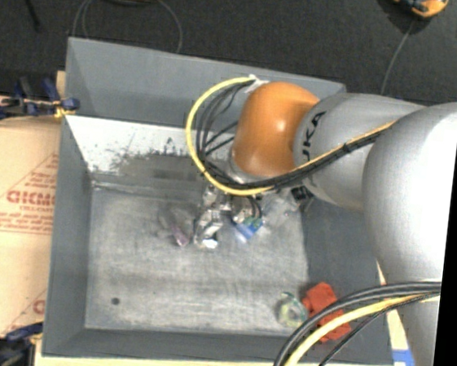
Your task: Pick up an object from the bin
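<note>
My gripper (208, 232) reaches down near the middle of the bin floor, toward the back, under the arm's wrist. A small purple and grey thing (180, 237) lies on the floor just left of it, close to the tip; I cannot tell if they touch. A small blue thing (244, 232) lies right beside the gripper on its right, partly hidden by the wrist. Nothing shows in the gripper's grasp.
A red-orange block (319, 298) lies by the bin's right wall near the front. A small pale green rounded thing (288, 310) sits next to it on its left. The arm and its cables cover the bin's right and back parts.
</note>
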You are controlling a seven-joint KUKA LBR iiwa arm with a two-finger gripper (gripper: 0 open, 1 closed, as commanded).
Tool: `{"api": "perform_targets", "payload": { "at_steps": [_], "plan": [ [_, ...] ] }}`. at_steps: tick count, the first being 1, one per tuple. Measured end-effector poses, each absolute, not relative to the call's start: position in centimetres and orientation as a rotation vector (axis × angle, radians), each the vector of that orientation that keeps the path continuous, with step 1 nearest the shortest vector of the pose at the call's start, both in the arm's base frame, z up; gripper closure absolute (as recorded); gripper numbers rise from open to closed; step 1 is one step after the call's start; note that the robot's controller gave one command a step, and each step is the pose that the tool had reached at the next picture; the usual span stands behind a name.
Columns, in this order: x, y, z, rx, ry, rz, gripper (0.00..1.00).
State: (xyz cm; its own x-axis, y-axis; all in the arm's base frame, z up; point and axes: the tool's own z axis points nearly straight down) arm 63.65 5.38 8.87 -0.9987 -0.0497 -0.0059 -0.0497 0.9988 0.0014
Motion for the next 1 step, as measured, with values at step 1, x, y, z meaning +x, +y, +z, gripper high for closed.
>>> {"api": "perform_targets", "payload": {
  "at_steps": [1],
  "plan": [
    [63.93,7.74,24.90,-0.576,3.076,-0.002,1.00]
  ]
}}
